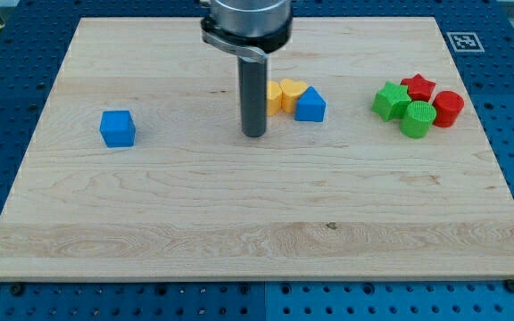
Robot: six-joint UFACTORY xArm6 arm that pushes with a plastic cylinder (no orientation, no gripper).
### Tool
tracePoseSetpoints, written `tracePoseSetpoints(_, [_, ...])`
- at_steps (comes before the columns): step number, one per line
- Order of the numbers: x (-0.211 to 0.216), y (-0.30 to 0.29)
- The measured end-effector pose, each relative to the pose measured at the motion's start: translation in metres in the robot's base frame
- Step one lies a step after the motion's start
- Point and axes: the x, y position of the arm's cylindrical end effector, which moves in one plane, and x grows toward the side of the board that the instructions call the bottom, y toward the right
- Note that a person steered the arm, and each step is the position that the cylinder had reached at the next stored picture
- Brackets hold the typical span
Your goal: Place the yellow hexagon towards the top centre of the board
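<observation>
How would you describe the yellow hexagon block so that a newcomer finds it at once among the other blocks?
Start at the wooden board and find the three-block row just above its middle, where my tip rests near the row's left end. The yellow hexagon is the leftmost, half hidden behind the dark rod. To its right sit a yellow heart and a blue pointed block; it alone has six flat sides.
</observation>
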Motion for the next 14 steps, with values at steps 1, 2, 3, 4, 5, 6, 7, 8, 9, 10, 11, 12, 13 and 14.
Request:
tracePoseSetpoints(1, [0.001,0.001])
tracePoseSetpoints(2, [0.006,0.001])
tracePoseSetpoints(3, [0.008,0.016])
tracePoseSetpoints(4, [0.008,0.024])
tracePoseSetpoints(5, [0.002,0.012])
tracePoseSetpoints(6, [-0.009,0.008])
tracePoseSetpoints(7, [-0.026,0.015])
tracePoseSetpoints(8, [-0.036,0.015])
tracePoseSetpoints(9, [-0.041,0.015])
tracePoseSetpoints(10, [-0.047,0.015])
tracePoseSetpoints(11, [-0.06,0.015])
tracePoseSetpoints(12, [-0.072,0.015])
tracePoseSetpoints(13, [-0.088,0.015])
tracePoseSetpoints(14, [-0.088,0.015])
